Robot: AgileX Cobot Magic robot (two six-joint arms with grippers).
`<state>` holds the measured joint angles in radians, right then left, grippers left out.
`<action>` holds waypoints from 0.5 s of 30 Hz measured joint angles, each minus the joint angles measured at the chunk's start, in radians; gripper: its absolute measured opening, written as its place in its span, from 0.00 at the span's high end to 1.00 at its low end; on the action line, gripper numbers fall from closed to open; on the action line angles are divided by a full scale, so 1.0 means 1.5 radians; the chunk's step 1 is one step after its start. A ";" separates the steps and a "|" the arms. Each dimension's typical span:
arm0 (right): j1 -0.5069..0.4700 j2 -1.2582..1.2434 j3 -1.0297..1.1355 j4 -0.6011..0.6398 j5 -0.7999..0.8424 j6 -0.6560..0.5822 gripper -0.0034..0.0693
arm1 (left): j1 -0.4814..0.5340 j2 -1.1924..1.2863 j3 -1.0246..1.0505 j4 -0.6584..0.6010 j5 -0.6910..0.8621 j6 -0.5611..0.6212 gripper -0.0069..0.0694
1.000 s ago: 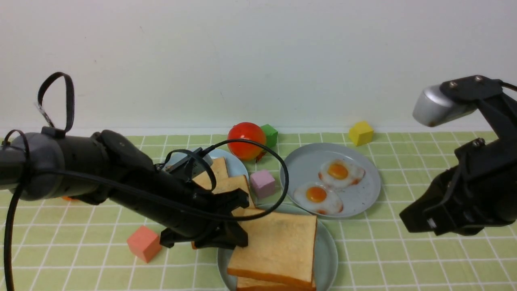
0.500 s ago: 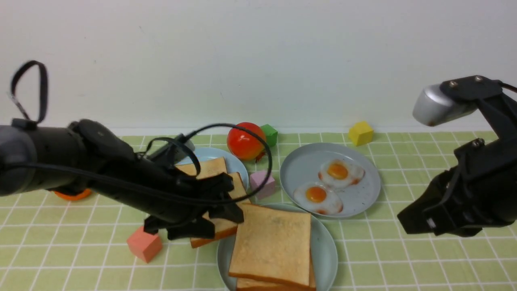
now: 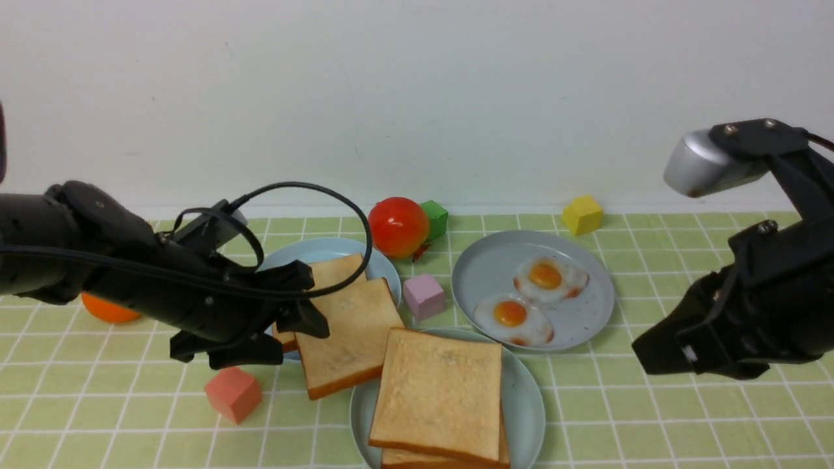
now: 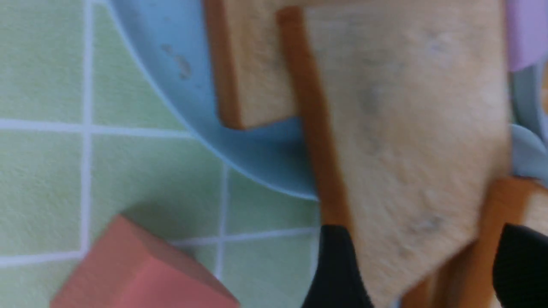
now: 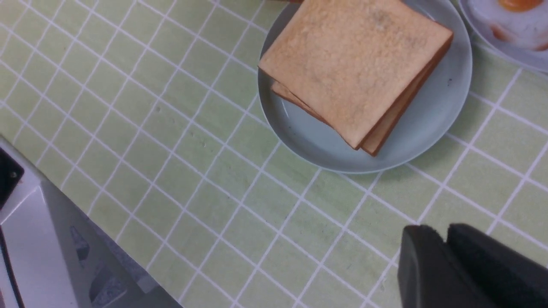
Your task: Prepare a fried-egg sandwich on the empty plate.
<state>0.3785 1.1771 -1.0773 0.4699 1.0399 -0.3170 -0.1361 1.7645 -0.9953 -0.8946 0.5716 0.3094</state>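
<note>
- Looking across the bench (image 3: 651, 423), we find the sandwich (image 3: 440, 391) at six o'clock, by the near edge. It is two toast slices stacked slightly askew, and anything between them is hidden from us.
- The sandwich rests on the pale round plate (image 3: 529, 404), whose bare rim shows at three o'clock of the toast.
- Our left pincer (image 3: 318, 305) hangs at ten o'clock of that plate, jaws apart, over a loose toast slice (image 3: 352, 326).
- From the left wrist, that slice shows between the two black fingers (image 4: 338, 269). We cannot tell whether either finger touches it.
- The loose toast slice overhangs a blue plate (image 3: 326, 251), which also carries a second toast slice (image 3: 335, 270).
- Our right pincer (image 3: 645, 357) hovers at three o'clock of the sandwich, well apart from it, above bare checked cloth. Its jaws are slightly apart, with nothing between them.
- At one o'clock of the sandwich, a grey plate (image 3: 482, 260) holds two fried eggs (image 3: 550, 277).
- A pink cube (image 3: 423, 294) stands at twelve o'clock of the sandwich, and a salmon cube (image 3: 232, 393) at nine.
</note>
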 joint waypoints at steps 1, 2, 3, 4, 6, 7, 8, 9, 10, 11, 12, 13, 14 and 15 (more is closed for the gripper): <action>0.000 0.000 0.000 0.003 0.000 0.000 0.81 | 0.000 0.010 0.000 -0.006 -0.007 0.008 0.31; 0.000 0.000 0.000 0.004 0.000 0.000 0.81 | 0.000 0.018 0.000 -0.014 -0.014 0.017 0.33; 0.000 0.000 0.000 0.004 0.000 0.000 0.81 | 0.000 0.023 0.000 -0.022 -0.021 0.026 0.35; 0.000 0.000 0.000 0.004 0.000 0.000 0.81 | 0.000 0.029 0.000 -0.033 -0.028 0.037 0.38; 0.000 0.000 0.000 0.004 0.000 0.000 0.80 | 0.000 0.037 0.000 -0.061 -0.038 0.063 0.43; 0.000 0.000 0.000 0.004 0.000 0.000 0.80 | 0.000 0.040 0.000 -0.073 -0.042 0.074 0.46; 0.000 0.000 0.000 0.004 0.000 0.000 0.80 | 0.000 0.042 0.000 -0.085 -0.046 0.084 0.48; 0.000 0.000 0.000 0.005 0.000 0.000 0.80 | 0.000 0.044 0.000 -0.098 -0.049 0.097 0.52; 0.000 0.000 0.000 0.006 0.001 0.000 0.80 | 0.000 0.047 0.000 -0.112 -0.051 0.112 0.56; 0.000 0.000 0.000 0.006 0.001 0.000 0.79 | 0.000 0.049 0.000 -0.119 -0.053 0.119 0.59; 0.000 0.000 0.000 0.006 0.004 0.000 0.79 | 0.000 0.051 0.000 -0.122 -0.054 0.126 0.62; 0.000 0.000 0.000 0.006 0.004 0.000 0.79 | 0.000 0.051 0.000 -0.123 -0.054 0.128 0.63; 0.000 0.000 0.000 0.006 0.009 0.000 0.79 | 0.000 0.054 0.000 -0.127 -0.055 0.131 0.69; 0.000 0.000 0.000 0.006 0.012 0.000 0.79 | 0.000 0.055 0.000 -0.127 -0.056 0.133 0.71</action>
<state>0.3785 1.1771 -1.0773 0.4795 1.0574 -0.3168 -0.1361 1.8464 -0.9953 -1.0858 0.4882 0.5084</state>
